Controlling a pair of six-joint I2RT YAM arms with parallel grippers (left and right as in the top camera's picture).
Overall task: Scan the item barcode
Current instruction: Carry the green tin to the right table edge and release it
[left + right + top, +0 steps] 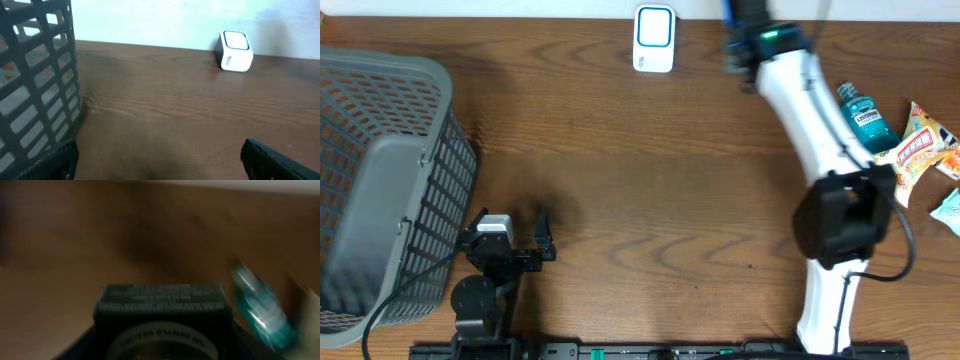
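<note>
A dark box [162, 312] with pale print and a round label fills the bottom of the blurred right wrist view. My right gripper [162, 347] is shut on it, its fingers barely showing at either side. Overhead, the right arm reaches to the table's far edge, and its gripper [738, 50] sits just right of the white and blue scanner [653, 38]. The scanner [235, 51] also stands far off in the left wrist view. My left gripper [165, 165] is open and empty above bare wood, near the front left [515, 228].
A grey mesh basket [380, 190] stands at the left, its wall [35, 85] close beside the left gripper. A teal mouthwash bottle [865, 118] [262, 315] and snack packets [920, 150] lie at the right, next to the right arm.
</note>
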